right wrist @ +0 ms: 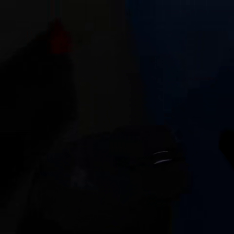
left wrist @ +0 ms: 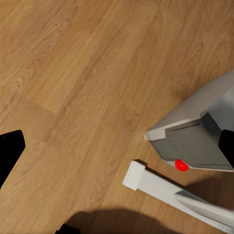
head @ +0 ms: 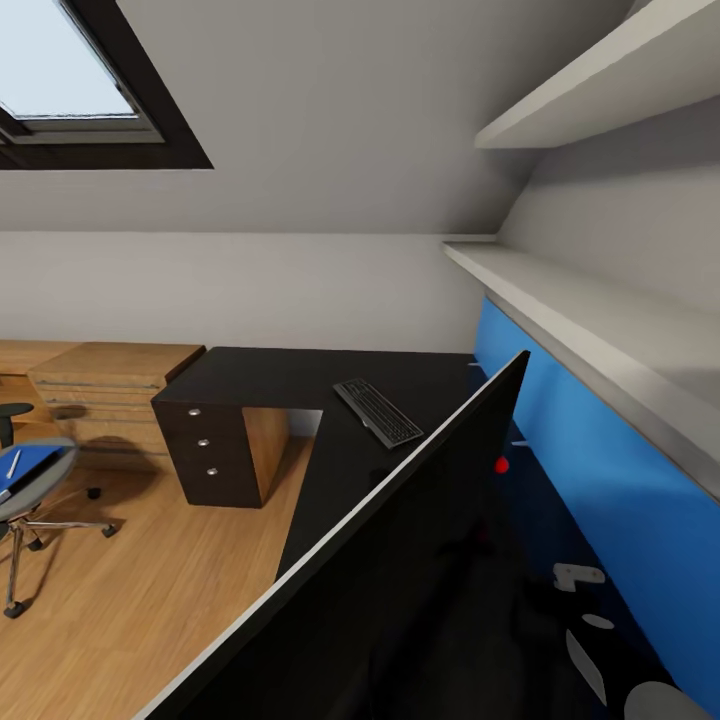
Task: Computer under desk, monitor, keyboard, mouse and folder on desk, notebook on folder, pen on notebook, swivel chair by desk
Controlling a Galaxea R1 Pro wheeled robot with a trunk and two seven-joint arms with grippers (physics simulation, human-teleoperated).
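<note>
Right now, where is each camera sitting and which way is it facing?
Head: up high, looking down over the desk, keyboard and chair; the monitor looms close.
Left wrist: aimed down at the wood floor, computer and a white leg; dark fingertips at the edges.
Right wrist: nearly black, unreadable.
Shared: wood floor, head and left wrist.

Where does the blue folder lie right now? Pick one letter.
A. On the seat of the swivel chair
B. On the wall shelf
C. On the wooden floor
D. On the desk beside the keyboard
A: in the head view the folder rests on the swivel chair, apart from the desk where the keyboard lies.
</note>
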